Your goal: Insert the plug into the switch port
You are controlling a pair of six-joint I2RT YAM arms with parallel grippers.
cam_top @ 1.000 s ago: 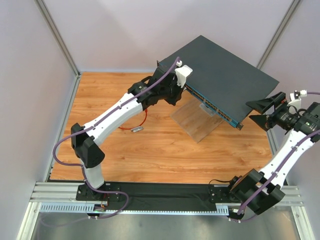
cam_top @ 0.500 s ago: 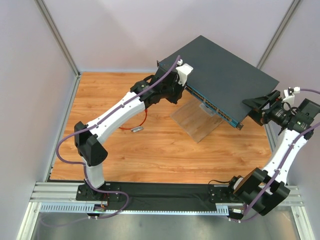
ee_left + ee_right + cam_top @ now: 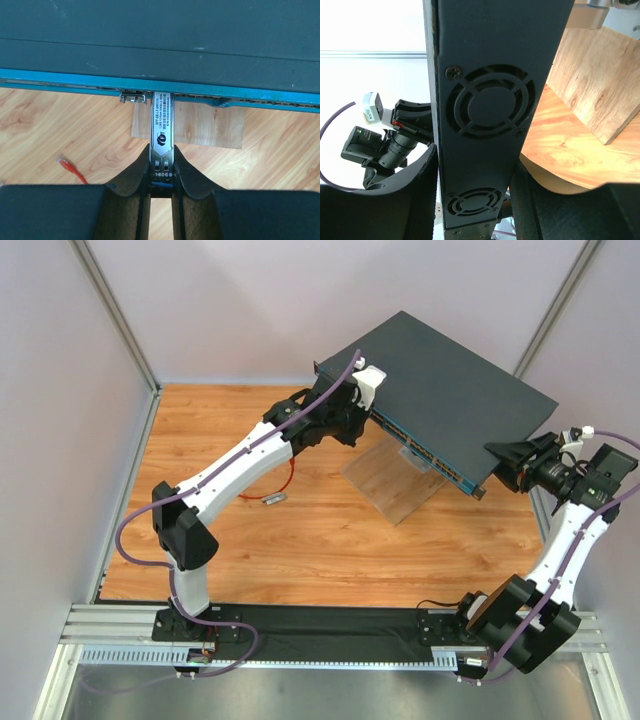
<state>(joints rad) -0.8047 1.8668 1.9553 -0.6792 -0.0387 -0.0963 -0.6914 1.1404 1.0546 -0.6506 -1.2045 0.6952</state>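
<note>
The switch [image 3: 450, 390] is a wide flat dark box propped at a tilt, its teal front face [image 3: 75, 80] carrying the row of ports. My left gripper [image 3: 161, 150] is shut on a grey metal module [image 3: 161, 120], whose far end meets a switch port [image 3: 161, 95] in that row. The plug [image 3: 62, 160], red-booted on a thin red cable [image 3: 291, 476], lies loose on the wood to the left, held by nothing. My right gripper [image 3: 475, 160] straddles the switch's fan-vented end [image 3: 485, 105], with a finger against each broad face.
A second grey module [image 3: 132, 96] sits in the port row just left of the held one. Another grey stub [image 3: 272, 498] lies on the wooden table. A wooden stand [image 3: 395, 485] props the switch. Pale walls and metal posts close in the sides.
My right gripper has moved left onto the switch's end and its jaws have narrowed around it. The left arm has edged slightly toward the switch front, still holding the module.
</note>
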